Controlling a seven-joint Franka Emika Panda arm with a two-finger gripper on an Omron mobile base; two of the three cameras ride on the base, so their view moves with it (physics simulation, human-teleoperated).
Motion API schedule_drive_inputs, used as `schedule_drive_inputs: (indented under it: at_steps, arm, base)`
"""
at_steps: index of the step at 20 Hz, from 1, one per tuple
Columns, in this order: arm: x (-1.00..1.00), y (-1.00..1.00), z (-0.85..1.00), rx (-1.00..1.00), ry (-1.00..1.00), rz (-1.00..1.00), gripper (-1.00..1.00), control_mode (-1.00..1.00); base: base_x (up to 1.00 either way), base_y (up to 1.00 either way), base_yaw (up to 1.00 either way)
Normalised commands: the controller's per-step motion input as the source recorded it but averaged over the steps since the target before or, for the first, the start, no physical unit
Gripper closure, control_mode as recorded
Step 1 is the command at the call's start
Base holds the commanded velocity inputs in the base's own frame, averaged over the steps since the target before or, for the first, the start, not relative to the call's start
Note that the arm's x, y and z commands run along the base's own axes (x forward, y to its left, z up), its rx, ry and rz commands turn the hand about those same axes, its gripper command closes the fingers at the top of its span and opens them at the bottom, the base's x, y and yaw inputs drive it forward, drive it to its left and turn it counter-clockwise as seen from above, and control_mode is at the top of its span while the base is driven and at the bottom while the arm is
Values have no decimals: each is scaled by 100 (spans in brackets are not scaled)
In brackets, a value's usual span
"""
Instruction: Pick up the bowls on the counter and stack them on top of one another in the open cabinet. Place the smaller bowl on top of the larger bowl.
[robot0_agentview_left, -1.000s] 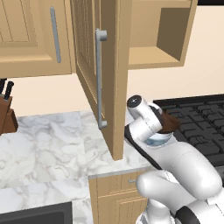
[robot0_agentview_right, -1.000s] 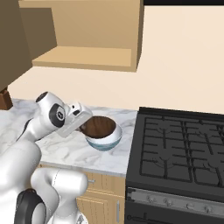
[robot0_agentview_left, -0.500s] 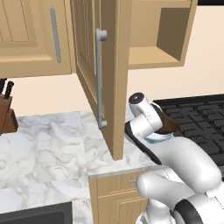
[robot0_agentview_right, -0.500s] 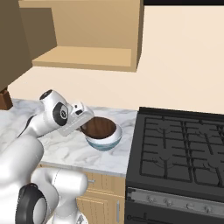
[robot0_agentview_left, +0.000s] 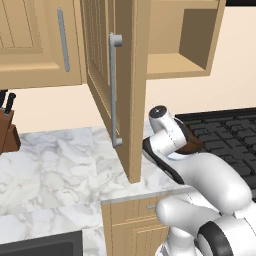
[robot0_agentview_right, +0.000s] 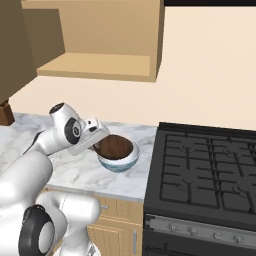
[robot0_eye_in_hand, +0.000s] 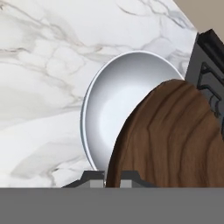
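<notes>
**Brown bowl lifted over white bowl on marble tabletop**

A simulated kitchen's white-and-grey marble tabletop runs beside a black stove top, beneath a light wooden open cabinet whose bare shelf stands above the work area. The cabinet's door, with its long grey bar handle, hangs open toward the robot in the left base view. A knife block sits at the far left of the tabletop. The robot's gripper is pinched shut on the rim of the smaller bowl, the dark brown one, holding it tilted just above the larger bowl. The white, pale-blue patterned larger bowl rests on the tabletop near the stove's edge. In the hand view, the brown bowl overlaps the white bowl's pale inside.
</notes>
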Motion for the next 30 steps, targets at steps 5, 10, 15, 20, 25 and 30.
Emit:
schedule_drive_inputs:
  at_steps: [5,10,15,20,25,30]
  arm:
    - [10,0,-10,3,0,0,100,-100]
    - [10,0,-10,2,0,0,100,-100]
    - [11,0,-9,0,0,0,100,-100]
    - [10,0,-8,0,0,0,100,-100]
    - [11,-2,-8,0,0,0,100,-100]
    - [10,-8,-8,0,0,0,100,-100]
  base:
    - [0,0,0]
    - [0,0,0]
    - [0,0,0]
    - [0,0,0]
    - [0,0,0]
    - [0,0,0]
